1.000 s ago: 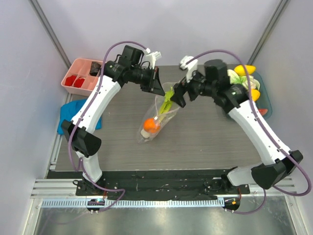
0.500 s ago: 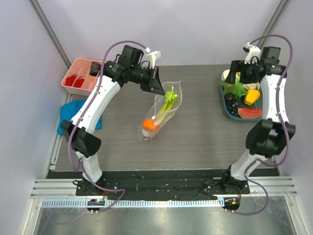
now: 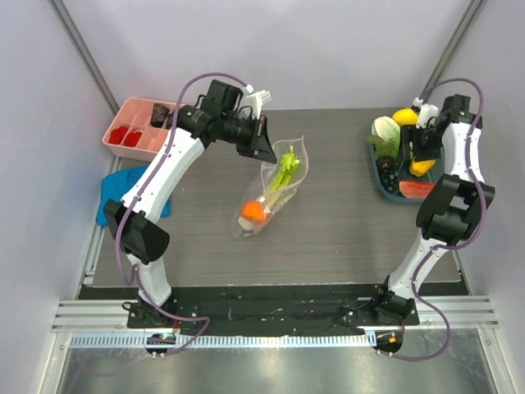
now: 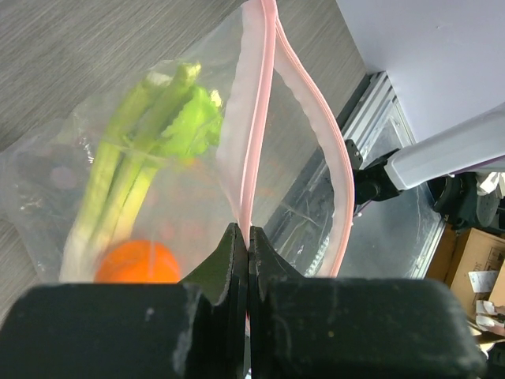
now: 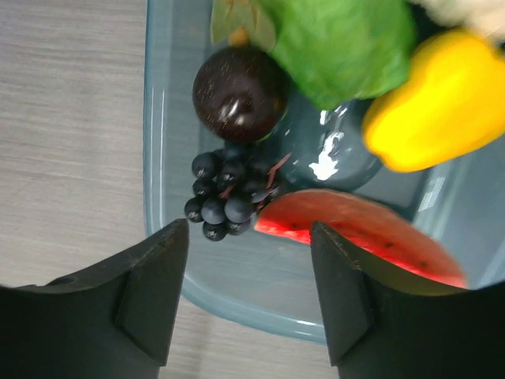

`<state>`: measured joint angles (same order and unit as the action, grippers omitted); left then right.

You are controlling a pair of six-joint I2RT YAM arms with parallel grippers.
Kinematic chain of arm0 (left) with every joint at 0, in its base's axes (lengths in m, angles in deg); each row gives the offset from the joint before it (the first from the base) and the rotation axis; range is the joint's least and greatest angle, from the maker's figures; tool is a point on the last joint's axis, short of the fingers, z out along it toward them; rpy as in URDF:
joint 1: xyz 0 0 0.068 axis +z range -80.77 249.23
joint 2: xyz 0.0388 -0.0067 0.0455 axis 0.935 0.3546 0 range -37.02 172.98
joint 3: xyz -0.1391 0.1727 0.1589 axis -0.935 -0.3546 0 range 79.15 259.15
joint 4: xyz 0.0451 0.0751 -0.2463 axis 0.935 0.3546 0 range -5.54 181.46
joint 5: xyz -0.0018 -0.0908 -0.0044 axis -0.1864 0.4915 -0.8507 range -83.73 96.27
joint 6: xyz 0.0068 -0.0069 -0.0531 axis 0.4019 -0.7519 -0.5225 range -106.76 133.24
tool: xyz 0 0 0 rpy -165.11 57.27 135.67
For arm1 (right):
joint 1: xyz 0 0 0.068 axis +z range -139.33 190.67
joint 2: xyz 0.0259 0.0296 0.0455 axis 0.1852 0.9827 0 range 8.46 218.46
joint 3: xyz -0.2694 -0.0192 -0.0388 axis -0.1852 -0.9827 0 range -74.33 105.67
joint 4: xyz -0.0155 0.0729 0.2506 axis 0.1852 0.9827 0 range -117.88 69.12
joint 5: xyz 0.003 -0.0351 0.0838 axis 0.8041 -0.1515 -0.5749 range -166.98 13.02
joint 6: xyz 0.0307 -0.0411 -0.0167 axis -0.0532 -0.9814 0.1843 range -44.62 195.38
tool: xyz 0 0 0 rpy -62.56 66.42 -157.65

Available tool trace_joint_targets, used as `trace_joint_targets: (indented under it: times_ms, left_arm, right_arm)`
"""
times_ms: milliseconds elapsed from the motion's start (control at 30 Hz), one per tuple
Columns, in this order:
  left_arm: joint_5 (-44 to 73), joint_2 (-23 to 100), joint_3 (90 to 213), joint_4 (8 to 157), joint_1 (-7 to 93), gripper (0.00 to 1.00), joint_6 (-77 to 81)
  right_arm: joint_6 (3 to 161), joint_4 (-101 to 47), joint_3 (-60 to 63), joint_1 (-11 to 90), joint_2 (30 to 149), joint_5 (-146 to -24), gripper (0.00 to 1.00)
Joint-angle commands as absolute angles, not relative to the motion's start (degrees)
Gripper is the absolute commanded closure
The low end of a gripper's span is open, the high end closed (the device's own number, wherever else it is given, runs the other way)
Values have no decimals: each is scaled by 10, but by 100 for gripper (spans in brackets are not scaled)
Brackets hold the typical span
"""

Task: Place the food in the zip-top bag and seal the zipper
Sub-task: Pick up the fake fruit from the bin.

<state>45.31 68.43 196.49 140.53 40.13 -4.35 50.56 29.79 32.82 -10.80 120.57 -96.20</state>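
The left gripper [image 3: 264, 141] is just past the table's [image 3: 344, 222] centre toward 12 o'clock. Its jaws are pressed together on the zipper [image 4: 260, 118], pinching one lip of the bag [image 3: 271, 193]. The other lip bows away, so the mouth gapes. From above, the gripper hides the pinch itself; only the left wrist view [image 4: 243, 237] shows it.

The bag runs from the gripper toward 7 o'clock and holds the leek [image 3: 283, 171] and the orange [image 3: 253, 211]. In the wrist view the leek [image 4: 134, 174] is blurred through the plastic. The gripper body cuts off the orange [image 4: 138, 264] and hides the bag's lower end.

The right gripper [image 3: 422, 152] is over the blue tray [image 3: 379, 174] at 2 o'clock, jaws spread and holding nothing. Between them [image 5: 248, 237] its wrist view shows the grapes [image 5: 229, 193] and a dark round fruit [image 5: 239, 93] just past them. The watermelon [image 5: 355, 237] lies at 4 o'clock of the grapes, partly behind one finger [image 5: 347, 300]. The cabbage [image 5: 339, 47] is cut off by the top edge, and the yellow fruit [image 5: 442, 103] is blurred.

From above, this arm covers much of the tray's contents, and how high the jaws stand over them cannot be told. A pink tray [image 3: 135, 127] sits at 10 o'clock, a blue cloth [image 3: 115, 185] at 9 o'clock.
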Motion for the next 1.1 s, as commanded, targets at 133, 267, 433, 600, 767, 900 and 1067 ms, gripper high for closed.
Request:
trace_joint_targets:
  times_ms: [133,267,433,600,767,900,1067]
  left_arm:
    - [461,659,1968,1383,406,100,-37]
    - [460,659,1962,1383,406,100,-36]
    - [460,662,1958,1383,405,100,-36]
    - [454,664,1961,1389,406,100,-34]
    - [452,663,1961,1394,406,100,-31]
    - [452,662,1961,1395,406,100,-31]
    - [447,659,1960,1396,406,100,-28]
  right_arm:
    - [560,278,280,-104,1224,-969,33]
    - [572,258,263,-102,1240,-970,32]
    - [584,245,245,-95,1257,-976,32]
    - [601,231,230,-93,1266,-988,38]
    - [600,234,230,-94,1240,-983,61]
    - [598,237,237,-96,1198,-980,80]
    - [593,263,274,-103,1150,-975,99]
